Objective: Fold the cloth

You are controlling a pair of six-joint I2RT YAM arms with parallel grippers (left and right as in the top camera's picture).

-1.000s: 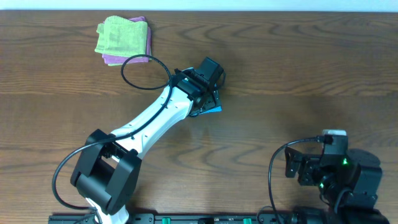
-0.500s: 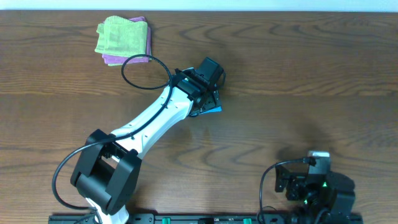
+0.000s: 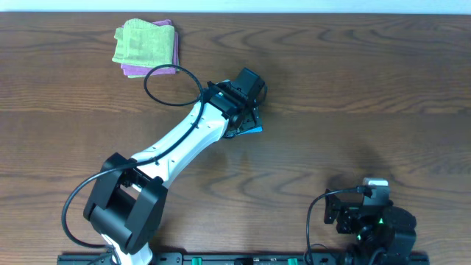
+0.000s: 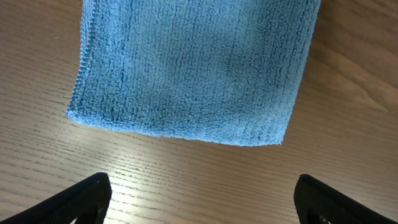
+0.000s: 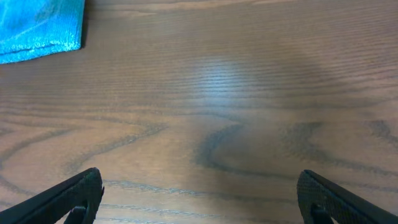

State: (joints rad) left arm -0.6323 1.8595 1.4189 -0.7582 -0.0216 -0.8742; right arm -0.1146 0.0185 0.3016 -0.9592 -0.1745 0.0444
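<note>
The cloth [image 4: 193, 68] is sky-blue terry, lying folded flat on the wooden table and filling the upper part of the left wrist view. My left gripper [image 4: 202, 199] hovers just short of its near edge, open, with only bare wood between the fingertips [image 4: 93, 190]. From overhead the left arm hides most of the cloth [image 3: 254, 129]; only a blue corner shows. My right gripper [image 5: 199, 196] is open over bare wood, far from the cloth [image 5: 40, 28], which shows only at that view's upper left corner. The right arm [image 3: 372, 221] sits at the table's near right edge.
A light green folded cloth [image 3: 143, 40] lies on a pink-purple one [image 3: 136, 71] at the far left of the table. A black cable loop [image 3: 158, 92] from the left arm hangs beside them.
The right arm has pulled back and slightly left toward the near edge of the table. The left arm and the cloth have not moved.
</note>
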